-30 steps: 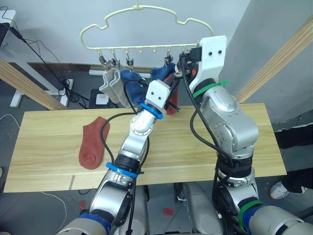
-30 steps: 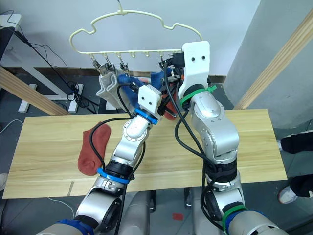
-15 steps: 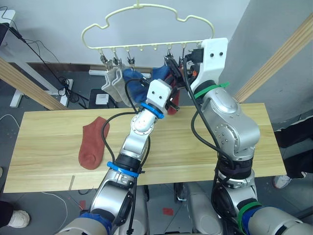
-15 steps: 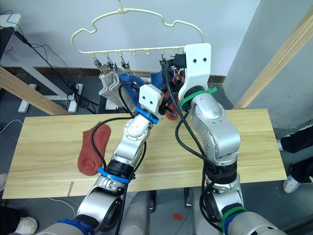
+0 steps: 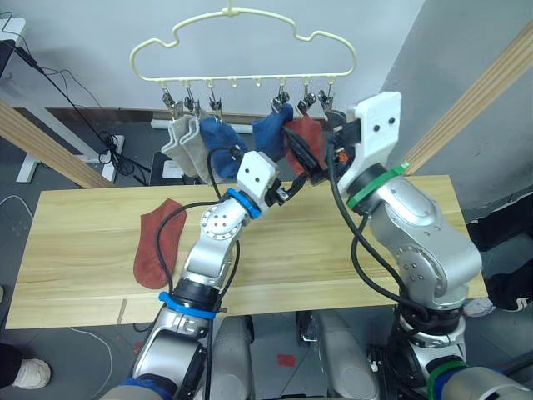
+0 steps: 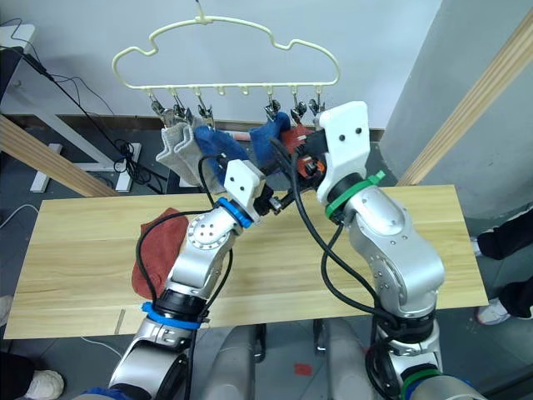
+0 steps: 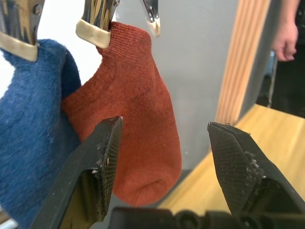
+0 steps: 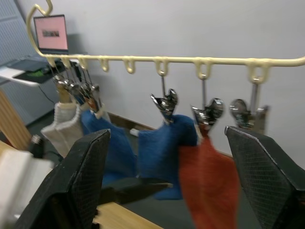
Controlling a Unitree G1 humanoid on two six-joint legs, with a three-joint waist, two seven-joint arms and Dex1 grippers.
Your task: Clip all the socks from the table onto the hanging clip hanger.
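Observation:
The pale yellow clip hanger (image 5: 250, 77) hangs above the table's (image 5: 83, 217) far edge. Two grey socks (image 5: 181, 143), two blue socks (image 5: 223, 143) and one rust-red sock (image 7: 138, 114) hang from its clips. The rightmost clip (image 8: 248, 113) is bare. A second rust-red sock (image 5: 158, 243) lies flat on the left part of the table. My left gripper (image 7: 164, 125) is open just below the hanging red sock, its fingers either side of it and apart from it. My right gripper (image 8: 167, 133) is open too, a little short of the clips, with nothing in it.
Square-edged wooden beams slant on the left (image 5: 50, 142) and on the right (image 5: 475, 92) of the table. A person's hand (image 7: 286, 40) shows beyond the right beam. Cables and a power strip (image 5: 112, 146) lie on the floor behind the table.
Both grippers have opened and drawn back from the clips. The red sock now hangs from its clip on its own, and the hanger has swung slightly left.

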